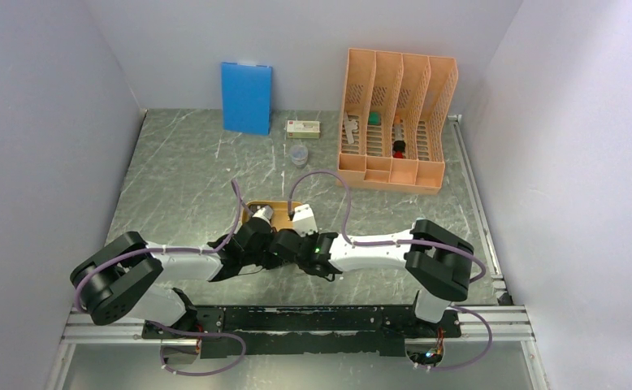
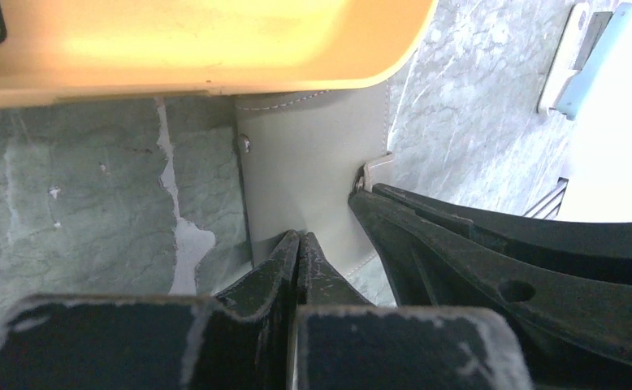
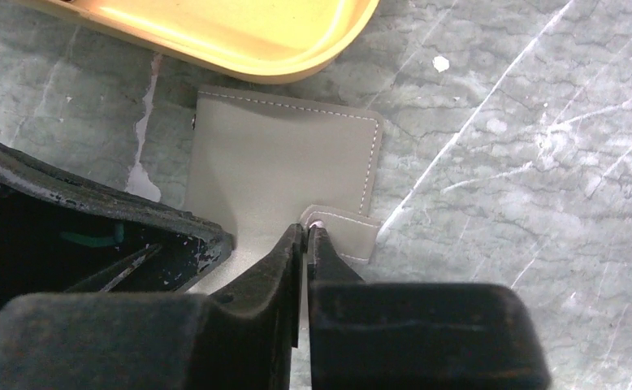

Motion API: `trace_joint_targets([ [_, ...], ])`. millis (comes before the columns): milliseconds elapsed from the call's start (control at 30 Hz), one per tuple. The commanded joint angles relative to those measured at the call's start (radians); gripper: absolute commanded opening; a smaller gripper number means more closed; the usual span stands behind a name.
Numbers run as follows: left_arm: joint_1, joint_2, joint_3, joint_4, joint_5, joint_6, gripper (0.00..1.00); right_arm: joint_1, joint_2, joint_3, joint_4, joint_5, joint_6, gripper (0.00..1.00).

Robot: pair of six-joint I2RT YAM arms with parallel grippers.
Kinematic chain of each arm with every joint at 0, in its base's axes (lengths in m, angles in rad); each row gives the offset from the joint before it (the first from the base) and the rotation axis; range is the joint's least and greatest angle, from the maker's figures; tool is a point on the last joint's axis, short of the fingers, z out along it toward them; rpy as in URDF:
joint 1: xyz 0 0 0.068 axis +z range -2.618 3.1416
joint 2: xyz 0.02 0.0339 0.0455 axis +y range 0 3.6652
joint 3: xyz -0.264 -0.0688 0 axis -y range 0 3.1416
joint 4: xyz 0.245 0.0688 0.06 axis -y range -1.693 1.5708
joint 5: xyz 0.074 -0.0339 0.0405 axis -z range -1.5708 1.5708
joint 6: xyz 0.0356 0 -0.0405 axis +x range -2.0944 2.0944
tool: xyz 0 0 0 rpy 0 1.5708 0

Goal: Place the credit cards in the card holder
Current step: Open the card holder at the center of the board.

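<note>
Left gripper point(image 2: 298, 237) jaws fully shut, tips on closed card holder point(image 2: 313, 162). Right gripper point(image 3: 306, 231) jaws pinched on its snap tab point(image 3: 347, 231). Orange tray point(image 3: 215, 32) adjacent.

You're working inside a plain enclosure — pale lavender-grey walls point(image 1: 45, 122) on three sides. Your tabletop point(image 1: 183, 171) is dark green and marble-patterned, scuffed white in places, with an aluminium rail point(image 1: 479, 203) along its right edge — all evenly lit.
</note>
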Motion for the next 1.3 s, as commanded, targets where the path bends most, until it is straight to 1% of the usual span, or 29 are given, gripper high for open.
trace_joint_targets([
  [0, 0.005, 0.030, -0.032, -0.073, -0.011, 0.009, 0.05, 0.000, -0.011, -0.018, -0.068, 0.039, 0.020, 0.00],
  [133, 0.005, 0.039, -0.027, -0.098, -0.027, 0.005, 0.05, 0.001, -0.050, -0.033, -0.085, 0.036, 0.051, 0.00],
  [233, 0.006, 0.058, -0.020, -0.128, -0.044, -0.002, 0.05, -0.002, -0.110, -0.064, -0.082, 0.017, 0.081, 0.00],
  [500, 0.005, 0.094, -0.025, -0.106, -0.028, -0.002, 0.05, -0.029, -0.214, -0.141, -0.079, -0.011, 0.131, 0.00],
  [600, 0.005, 0.080, -0.021, -0.090, -0.008, 0.016, 0.05, -0.058, -0.262, -0.186, -0.054, -0.051, 0.149, 0.00],
  [700, 0.006, 0.031, -0.024, -0.077, 0.015, 0.033, 0.06, -0.099, -0.318, -0.247, -0.017, -0.088, 0.157, 0.00],
  [733, 0.005, 0.008, -0.022, -0.079, 0.020, 0.039, 0.09, -0.112, -0.337, -0.263, -0.009, -0.100, 0.154, 0.00],
  [767, 0.005, -0.015, -0.016, -0.092, 0.022, 0.047, 0.15, -0.123, -0.357, -0.285, 0.000, -0.106, 0.150, 0.00],
  [833, 0.005, -0.063, 0.002, -0.127, 0.022, 0.072, 0.34, -0.130, -0.405, -0.314, 0.021, -0.117, 0.141, 0.00],
  [867, 0.003, -0.087, 0.013, -0.149, 0.019, 0.085, 0.46, -0.131, -0.432, -0.330, 0.045, -0.128, 0.125, 0.00],
  [967, -0.001, -0.151, 0.038, -0.204, 0.013, 0.124, 0.64, -0.136, -0.511, -0.368, 0.122, -0.195, 0.045, 0.00],
  [1033, -0.005, -0.183, 0.043, -0.219, 0.016, 0.141, 0.84, -0.136, -0.547, -0.379, 0.152, -0.235, 0.000, 0.00],
  [1067, -0.007, -0.196, 0.044, -0.219, 0.019, 0.147, 0.90, -0.136, -0.562, -0.383, 0.161, -0.251, -0.015, 0.00],
  [1100, -0.010, -0.203, 0.046, -0.219, 0.020, 0.153, 0.94, -0.136, -0.574, -0.385, 0.166, -0.265, -0.027, 0.00],
  [1133, -0.013, -0.206, 0.050, -0.223, 0.018, 0.158, 0.95, -0.135, -0.589, -0.389, 0.173, -0.279, -0.037, 0.00],
  [1267, -0.036, -0.178, 0.097, -0.242, 0.010, 0.178, 0.96, -0.136, -0.633, -0.409, 0.215, -0.330, -0.056, 0.00],
])
